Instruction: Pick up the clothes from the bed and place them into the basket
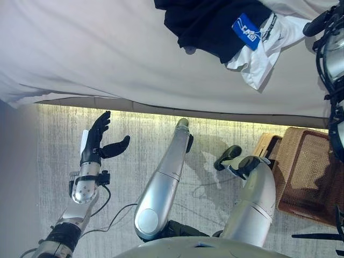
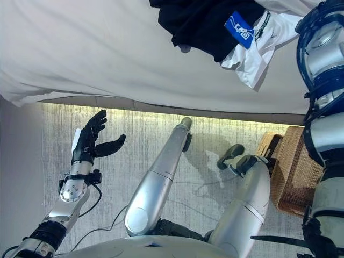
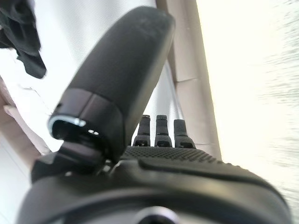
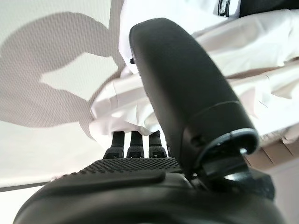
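A black garment (image 1: 207, 24) with a blue patch lies bunched on the grey bed (image 1: 107, 48), overlapping a white garment (image 1: 263, 54); both also show in the right eye view (image 2: 204, 24). My right hand (image 1: 318, 24) is by the bed's right side, just right of the white garment. In the right wrist view the hand (image 4: 140, 179) is open, fingers straight, down at the bed beside the white garment (image 4: 117, 100) without holding it. My left hand (image 1: 97, 142) is open and empty over the floor, below the bed's edge. The wicker basket (image 1: 306, 172) stands on the floor at the right.
A pale rug (image 1: 140, 161) covers the floor between bed and basket. The bed's front edge (image 1: 161, 107) runs across the view. A smaller wicker piece (image 1: 267, 148) leans beside the basket.
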### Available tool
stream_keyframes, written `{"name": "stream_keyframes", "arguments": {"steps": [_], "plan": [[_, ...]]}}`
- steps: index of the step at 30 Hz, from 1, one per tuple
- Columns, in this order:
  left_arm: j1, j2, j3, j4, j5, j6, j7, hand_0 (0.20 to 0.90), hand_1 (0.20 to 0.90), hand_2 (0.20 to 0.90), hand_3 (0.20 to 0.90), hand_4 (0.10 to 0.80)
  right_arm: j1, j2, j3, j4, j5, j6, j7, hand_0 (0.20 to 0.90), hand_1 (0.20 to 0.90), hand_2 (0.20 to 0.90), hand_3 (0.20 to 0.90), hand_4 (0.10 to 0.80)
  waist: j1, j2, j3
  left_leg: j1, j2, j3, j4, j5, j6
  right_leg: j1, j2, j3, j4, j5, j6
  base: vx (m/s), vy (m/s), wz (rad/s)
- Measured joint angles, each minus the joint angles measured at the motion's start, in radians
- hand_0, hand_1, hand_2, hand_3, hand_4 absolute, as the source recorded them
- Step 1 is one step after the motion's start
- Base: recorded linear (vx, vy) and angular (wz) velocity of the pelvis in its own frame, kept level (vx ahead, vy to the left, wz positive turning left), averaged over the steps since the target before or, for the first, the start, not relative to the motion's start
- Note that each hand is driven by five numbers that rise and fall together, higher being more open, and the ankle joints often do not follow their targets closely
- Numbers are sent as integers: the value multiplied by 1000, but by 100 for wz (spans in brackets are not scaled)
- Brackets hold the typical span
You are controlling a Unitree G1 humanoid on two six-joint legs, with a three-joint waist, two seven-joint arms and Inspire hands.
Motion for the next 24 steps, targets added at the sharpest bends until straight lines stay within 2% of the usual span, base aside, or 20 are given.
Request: {"name": "stream_keyframes", "arguments": {"steps": [5,6,7,8,12,24], "plan": [[4,31,21,-45,-13,-4,-29,900,900,900,900,800,-39,-19,48,16,40,19,79,900,900,900,900,800,5,-1,1,-29,-1,-1,27,2,3,-18,0,-2,12,0,0,-9,-21,0],[4,36,21,-57,-13,-12,-32,900,900,900,900,800,-41,-19,48,17,46,20,92,792,792,792,774,674,4,-1,1,-29,-2,-1,30,2,4,-18,0,-1,12,0,0,0,0,0],[4,45,22,-73,-13,-22,-41,900,900,900,900,800,-46,-19,48,23,52,20,104,514,514,514,450,350,4,-1,1,-29,-2,0,30,2,4,-16,0,-1,10,0,0,19,-36,0],[4,60,22,-91,-13,-33,-52,900,900,900,900,800,-53,-19,49,38,58,20,115,300,300,300,200,100,5,-1,1,-28,-3,1,31,3,4,-13,0,0,10,0,0,24,-49,2],[6,107,24,-118,-17,-51,-75,900,900,900,900,800,-76,-19,49,76,74,17,115,300,300,300,200,100,7,-1,1,-18,-3,1,44,2,4,2,0,0,14,1,0,12,-29,0],[39,108,24,-118,-23,-67,-117,900,900,900,900,800,-75,-24,47,136,75,-8,115,300,300,300,200,100,5,-4,2,101,2,12,4,-13,-2,118,-2,0,-19,-2,5,3,3,2]]}}
